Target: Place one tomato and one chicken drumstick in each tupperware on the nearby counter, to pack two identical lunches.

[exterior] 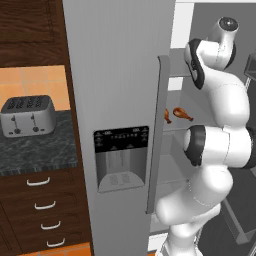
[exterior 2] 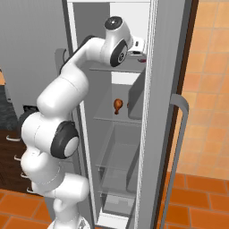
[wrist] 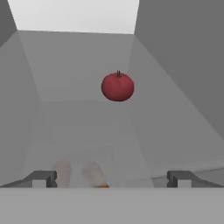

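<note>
The big grey fridge [exterior: 120, 100] stands in front of me with its right side open, and my white arm [exterior 2: 67, 98] bends up from the floor and reaches inside, onto the top shelf. The shut left door, with its dark panel and long upright handle [exterior: 156, 135], is close by my elbow. The open right door [exterior 2: 167, 89] swings out on my other side, so my arm goes between two tall edges. To the left of the fridge is the dark counter [exterior: 35, 150] with brown drawers under it and a shiny toaster [exterior: 27, 116] on top, well away from me. Inside, the see-through shelves stack down to bins at the bottom, with free space above each one. On the middle shelf I see two chicken drumsticks: one chicken drumstick [exterior: 183, 114] lies near the front and another [exterior: 167, 115] pokes out just past the door edge beside it. On my shelf a red tomato [wrist: 117, 86] sits alone on the floor, with grey walls sloping in on both sides and room all around it. My gripper [wrist: 112, 179] is wide open and holds nothing, and the tomato is ahead of my fingertips [wrist: 41, 178], not touching them.
</note>
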You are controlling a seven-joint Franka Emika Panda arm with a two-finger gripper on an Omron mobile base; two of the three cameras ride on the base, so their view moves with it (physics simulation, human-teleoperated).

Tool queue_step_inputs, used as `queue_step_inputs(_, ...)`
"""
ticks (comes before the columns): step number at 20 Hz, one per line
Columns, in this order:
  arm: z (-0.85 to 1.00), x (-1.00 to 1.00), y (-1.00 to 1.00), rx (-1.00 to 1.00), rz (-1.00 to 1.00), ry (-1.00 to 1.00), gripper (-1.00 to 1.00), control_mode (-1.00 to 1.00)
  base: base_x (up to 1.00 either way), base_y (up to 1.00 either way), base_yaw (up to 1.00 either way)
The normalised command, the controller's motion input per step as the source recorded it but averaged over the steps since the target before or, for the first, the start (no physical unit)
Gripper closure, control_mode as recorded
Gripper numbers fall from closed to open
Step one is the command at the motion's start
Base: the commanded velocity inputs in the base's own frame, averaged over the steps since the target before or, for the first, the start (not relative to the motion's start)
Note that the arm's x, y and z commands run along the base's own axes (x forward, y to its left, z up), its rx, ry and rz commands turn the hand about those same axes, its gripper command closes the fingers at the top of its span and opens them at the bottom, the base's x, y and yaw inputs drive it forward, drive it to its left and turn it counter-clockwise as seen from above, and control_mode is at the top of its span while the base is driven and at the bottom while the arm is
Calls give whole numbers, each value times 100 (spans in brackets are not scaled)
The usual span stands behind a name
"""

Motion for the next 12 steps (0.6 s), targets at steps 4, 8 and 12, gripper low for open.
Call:
queue_step_inputs(4,-11,56,-20,0,11,1,-100,-100,0,0,0)
queue_step_inputs(8,-6,38,-16,1,0,0,-100,-100,0,0,0)
queue_step_inputs(12,0,38,-7,1,-1,0,-100,-100,0,0,0)
